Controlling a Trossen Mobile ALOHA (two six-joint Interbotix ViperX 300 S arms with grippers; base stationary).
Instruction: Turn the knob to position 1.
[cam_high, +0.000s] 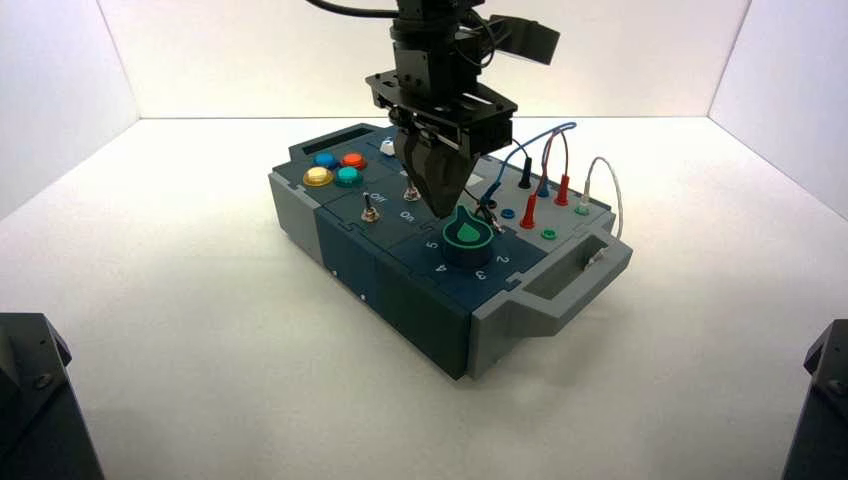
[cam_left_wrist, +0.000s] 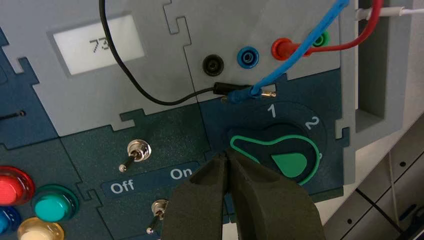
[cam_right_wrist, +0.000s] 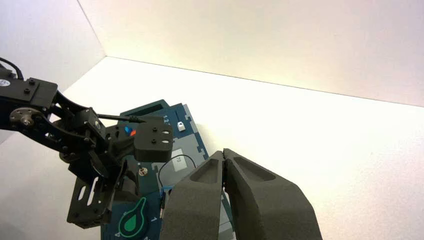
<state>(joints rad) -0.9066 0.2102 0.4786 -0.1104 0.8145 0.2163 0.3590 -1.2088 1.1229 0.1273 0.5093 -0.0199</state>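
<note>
The knob (cam_high: 466, 235) is a dark-teal dial with a green teardrop top, at the near right of the box (cam_high: 400, 300). My left gripper (cam_high: 443, 208) hangs over it, shut and empty. In the left wrist view its tips (cam_left_wrist: 227, 156) sit right beside the narrow end of the knob (cam_left_wrist: 280, 155). That end points off to the side of the printed 1 (cam_left_wrist: 271, 111); the 2 is further round. My right gripper (cam_right_wrist: 223, 155) is shut and empty, held high, off to the side of the box. The knob also shows in the right wrist view (cam_right_wrist: 131, 220).
Two toggle switches (cam_left_wrist: 137, 150) with Off and On labels sit beside the knob. Coloured push buttons (cam_high: 335, 168) are at the far left. A display (cam_left_wrist: 97, 45) reads 73. Red, blue and black wires (cam_high: 545, 150) arch over the sockets, and a loose plug (cam_left_wrist: 240, 92) lies by the 1.
</note>
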